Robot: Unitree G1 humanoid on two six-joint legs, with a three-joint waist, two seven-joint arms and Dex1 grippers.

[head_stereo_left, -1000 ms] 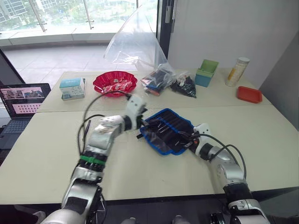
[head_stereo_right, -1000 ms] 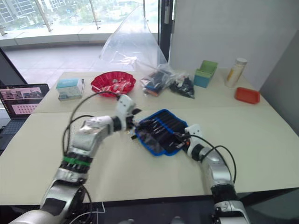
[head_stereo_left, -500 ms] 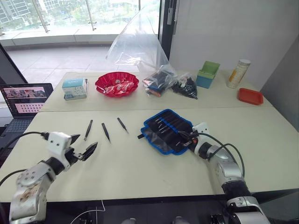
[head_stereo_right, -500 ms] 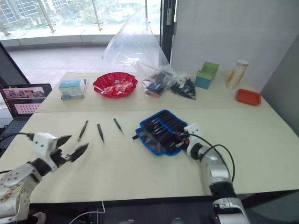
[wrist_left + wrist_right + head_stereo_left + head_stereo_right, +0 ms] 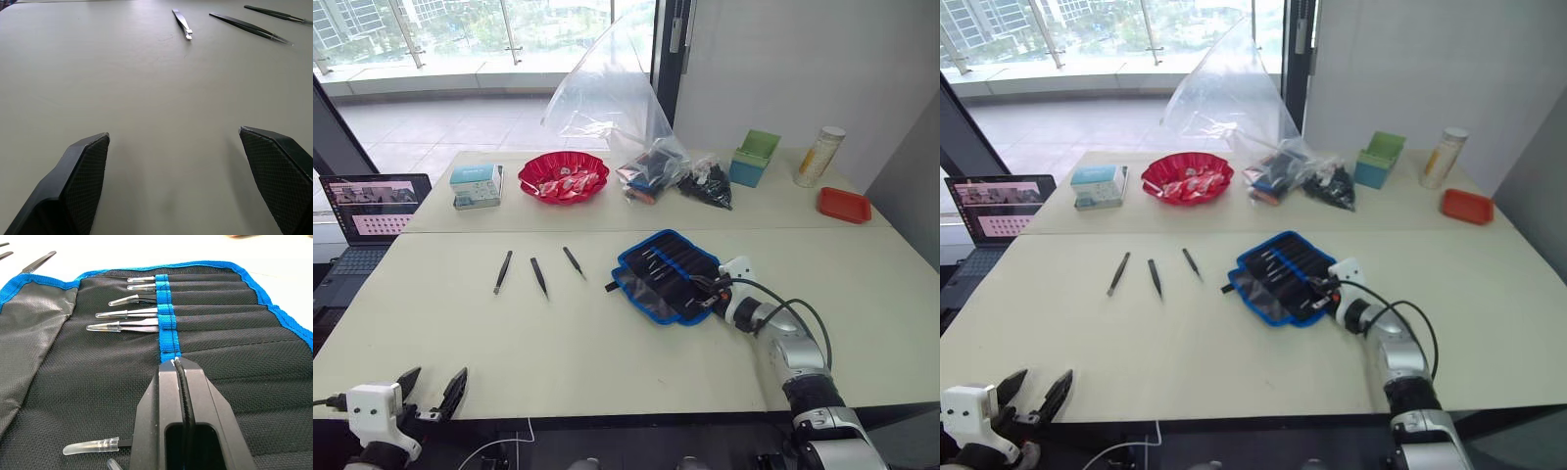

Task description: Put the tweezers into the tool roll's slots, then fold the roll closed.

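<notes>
The roll point(image 5: 664, 274) lay open on the front table point(image 5: 558, 343), its blue-trimmed inner face up, right of centre. Several tweezers with clear tip caps sat in the slots point(image 5: 205, 308), their capped points sticking out past the blue band that crossed the pockets. The right gripper point(image 5: 182, 369) rested on the near right part of the roll with its fingers pressed together, tips at the blue band; a thin black line ran between them, but whether it was a tweezer or just the seam between the fingers could not be told. Two more capped tips point(image 5: 90, 447) stuck out just beside that gripper. Three loose tweezers point(image 5: 539, 277) lay in a row on the bare table to the left of the roll, well apart from it. The left gripper point(image 5: 429, 394) hung low at the near left edge of the table, fingers spread wide and holding nothing, far from the tweezers. On the back table stood a red bowl point(image 5: 561, 176), a clear bag point(image 5: 607, 98), a small box point(image 5: 476, 186), a green bin point(image 5: 752, 157), a can point(image 5: 819, 155) and a red tray point(image 5: 843, 204); a laptop point(image 5: 367, 196) sat at the far left.
</notes>
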